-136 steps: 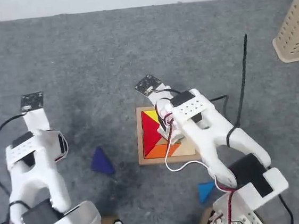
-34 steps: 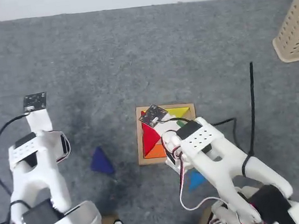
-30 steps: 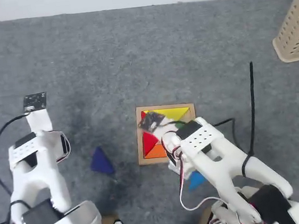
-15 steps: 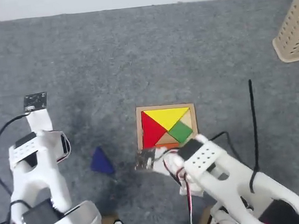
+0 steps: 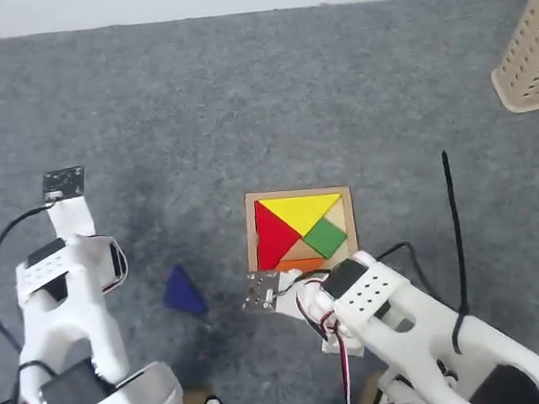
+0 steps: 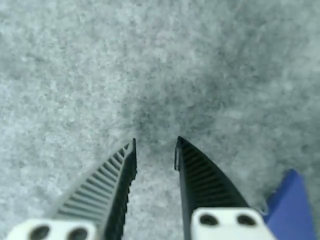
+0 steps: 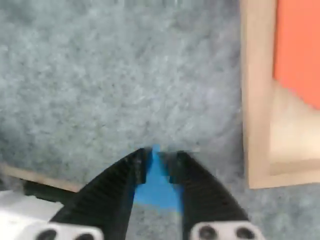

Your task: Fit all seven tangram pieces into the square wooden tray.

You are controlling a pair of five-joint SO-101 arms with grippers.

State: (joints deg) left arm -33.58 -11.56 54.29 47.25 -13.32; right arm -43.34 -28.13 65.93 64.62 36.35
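High up, the right arm [image 5: 397,314] hides the light blue piece [image 7: 157,187].
Right wrist view: its corner points out along the right gripper [image 7: 160,153]; can't tell if it's held.

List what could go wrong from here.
The right gripper straddles only the narrow tip of the light blue piece, so a grasp may slip or twist it. The tray rim stands close beside it; the piece could catch there going in.
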